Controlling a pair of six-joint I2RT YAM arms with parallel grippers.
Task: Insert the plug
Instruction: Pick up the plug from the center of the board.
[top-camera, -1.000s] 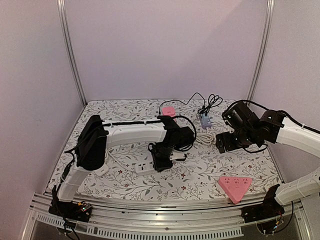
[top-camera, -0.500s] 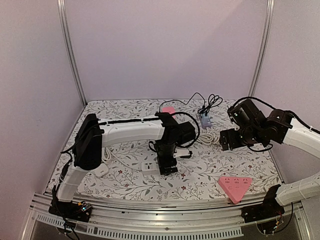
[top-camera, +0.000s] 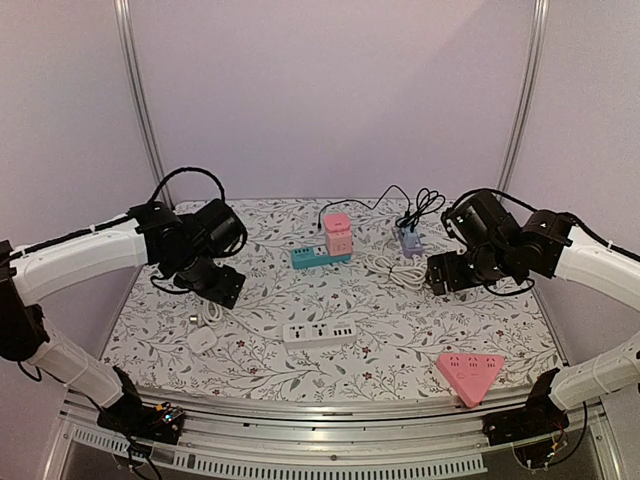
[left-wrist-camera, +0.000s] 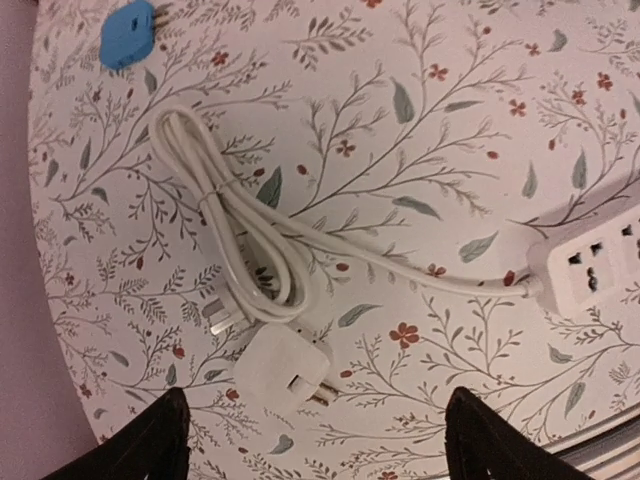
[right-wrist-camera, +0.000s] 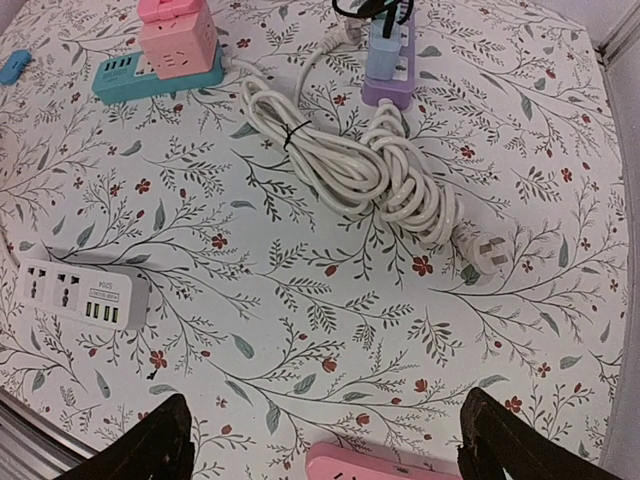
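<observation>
Two arms reach in over the flower-patterned worktop (top-camera: 400, 345) from opposite sides. The left arm's white forearm runs in from the left edge, and its wrist bends down so the left claw (top-camera: 225, 290) hangs over the front-left area. In its wrist view both fingers (left-wrist-camera: 150, 440) stand wide apart with nothing between them. Below them the white plug (left-wrist-camera: 285, 365) lies flat on the worktop with its pins showing. It touches the bundled white cord (left-wrist-camera: 240, 230) and sits well apart from the white power strip (left-wrist-camera: 590, 265), in no socket. The right arm comes in from the right with its elbow raised, and the right claw (top-camera: 445, 275) points down over the right-centre. Its jaws are also spread and empty, above a coiled white cable (right-wrist-camera: 350, 165) that leads up to a purple strip (right-wrist-camera: 388, 60). A teal strip (right-wrist-camera: 155, 78) carries a pink cube socket (right-wrist-camera: 178, 35) at the back, and a pink triangular socket (top-camera: 468, 372) lies front right. Small print beside the white power strip's USB ports is too small to read, and no other writing can be made out.
</observation>
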